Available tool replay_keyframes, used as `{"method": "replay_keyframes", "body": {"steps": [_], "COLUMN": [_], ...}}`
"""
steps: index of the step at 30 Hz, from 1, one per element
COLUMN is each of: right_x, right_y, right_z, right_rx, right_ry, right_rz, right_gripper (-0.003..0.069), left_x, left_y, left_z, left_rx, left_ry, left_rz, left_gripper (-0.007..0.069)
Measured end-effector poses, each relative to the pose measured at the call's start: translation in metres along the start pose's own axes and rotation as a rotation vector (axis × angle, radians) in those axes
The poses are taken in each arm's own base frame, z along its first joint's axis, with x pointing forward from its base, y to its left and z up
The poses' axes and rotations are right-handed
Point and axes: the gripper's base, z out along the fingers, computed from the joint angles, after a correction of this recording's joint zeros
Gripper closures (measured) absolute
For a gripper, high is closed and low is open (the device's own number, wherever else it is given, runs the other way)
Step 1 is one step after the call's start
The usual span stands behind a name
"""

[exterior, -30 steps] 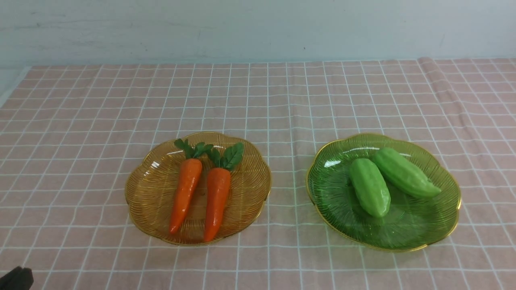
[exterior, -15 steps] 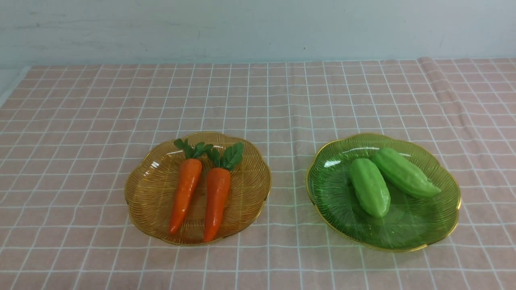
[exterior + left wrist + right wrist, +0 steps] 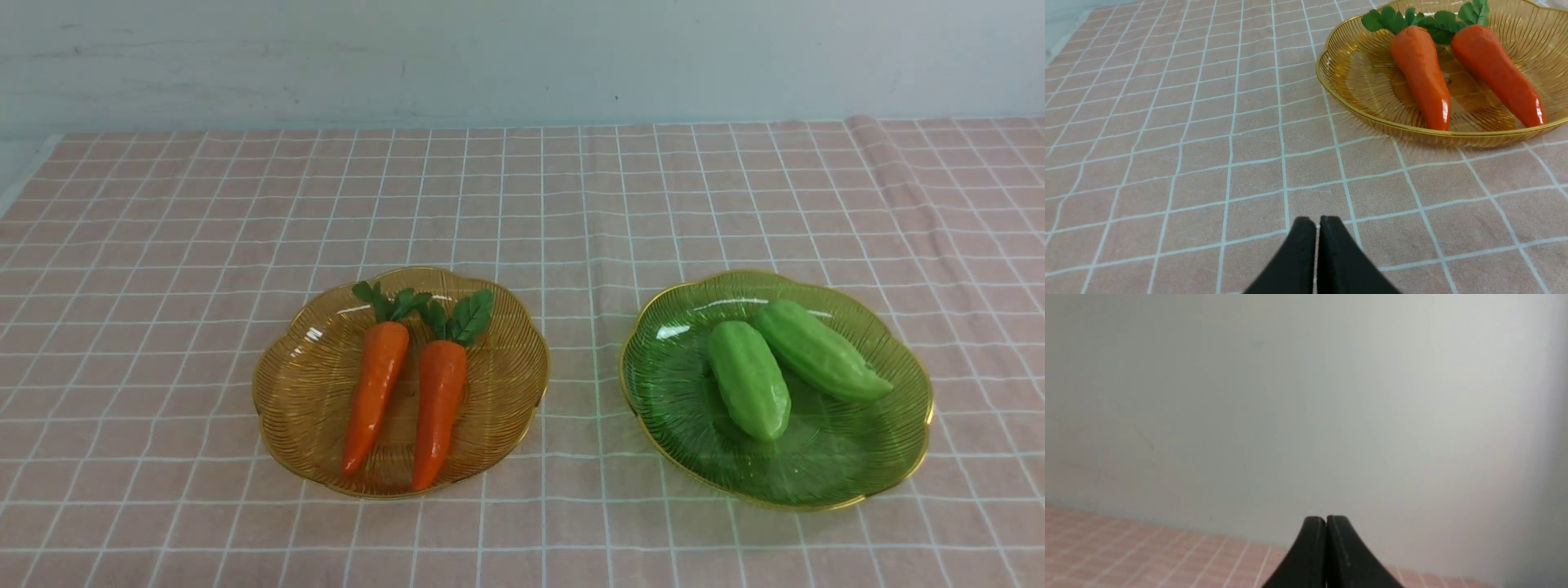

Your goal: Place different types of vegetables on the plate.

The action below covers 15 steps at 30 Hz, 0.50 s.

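On the desk (image 3: pixel 163 245), carrots (image 3: pixel 375 392) and gourds (image 3: pixel 747 380) are lying on separate plates; both grippers, left gripper (image 3: pixel 1317 223) and right gripper (image 3: pixel 1326 519), are staying pressed together, empty.

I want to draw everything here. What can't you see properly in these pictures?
- Both arms: outside the front view; only the shut left gripper and shut right gripper show, in their wrist views.
- Yellow plate: cut off by the left wrist picture's edge.
- Green plate and gourds: missing from both wrist views.
- Right wrist view: blurry, mostly wall.
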Motion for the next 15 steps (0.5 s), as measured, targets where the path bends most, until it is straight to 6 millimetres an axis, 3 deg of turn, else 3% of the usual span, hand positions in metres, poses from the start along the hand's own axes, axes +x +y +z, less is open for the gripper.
{"method": "replay_keyframes", "body": {"steps": [8,15], "right_x": [0.074,0.092], "right_y": [0.012,0.016], "right_z": [-0.001,-0.006], "right_rx": [-0.021,-0.034], "right_ry": [0.255,0.409], "right_rz": [0.073,0.162], "right_gripper": [0.0674,0.0674], "left_x": [0.0,0.0], "left_y": [0.0,0.0], "left_z": [0.0,0.0], "left_rx": [0.0,0.0], "left_ry": [-0.002,-0.002], "left_rz": [0.0,0.0], "left_gripper": [0.0627,0.0627]}}
